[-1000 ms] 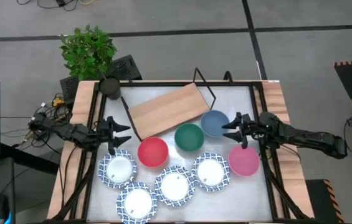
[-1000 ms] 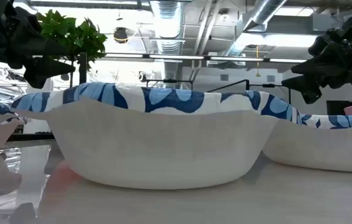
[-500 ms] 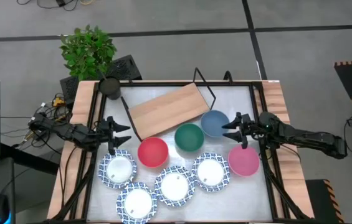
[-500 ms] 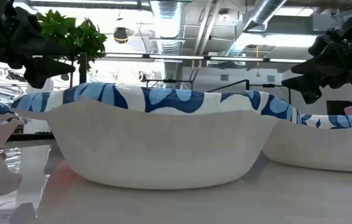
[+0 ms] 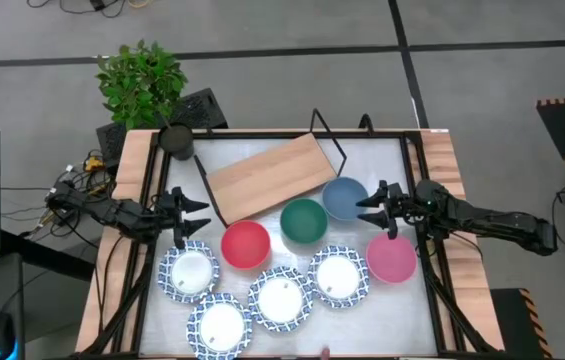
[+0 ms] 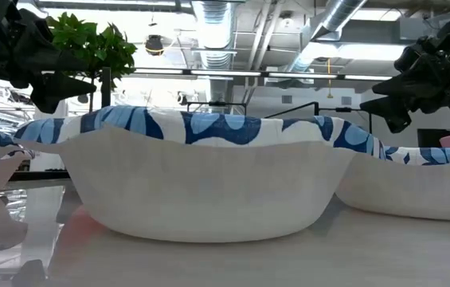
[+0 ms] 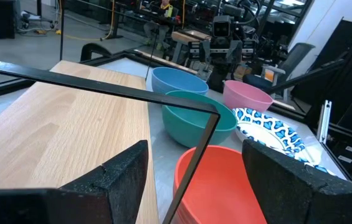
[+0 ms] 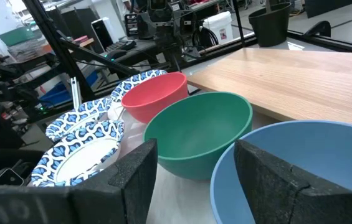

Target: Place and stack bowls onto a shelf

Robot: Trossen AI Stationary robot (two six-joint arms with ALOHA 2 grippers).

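Eight bowls sit on the white tabletop: red (image 5: 245, 244), green (image 5: 303, 220), blue (image 5: 344, 198), pink (image 5: 391, 258), and several white ones with blue patterned rims, such as one at the near edge (image 5: 280, 298). The wooden shelf board (image 5: 269, 176) lies at the far middle on its black wire frame. My left gripper (image 5: 188, 216) hovers open at the table's left, just left of the red bowl. My right gripper (image 5: 374, 209) hovers open at the right, beside the blue bowl and above the pink one's far side. Neither touches anything.
A potted plant (image 5: 142, 80) and a dark round object (image 5: 176, 140) stand at the far left corner. Wooden side rails (image 5: 132, 180) edge the table. The low view is filled by a patterned bowl (image 6: 201, 175) close to the camera.
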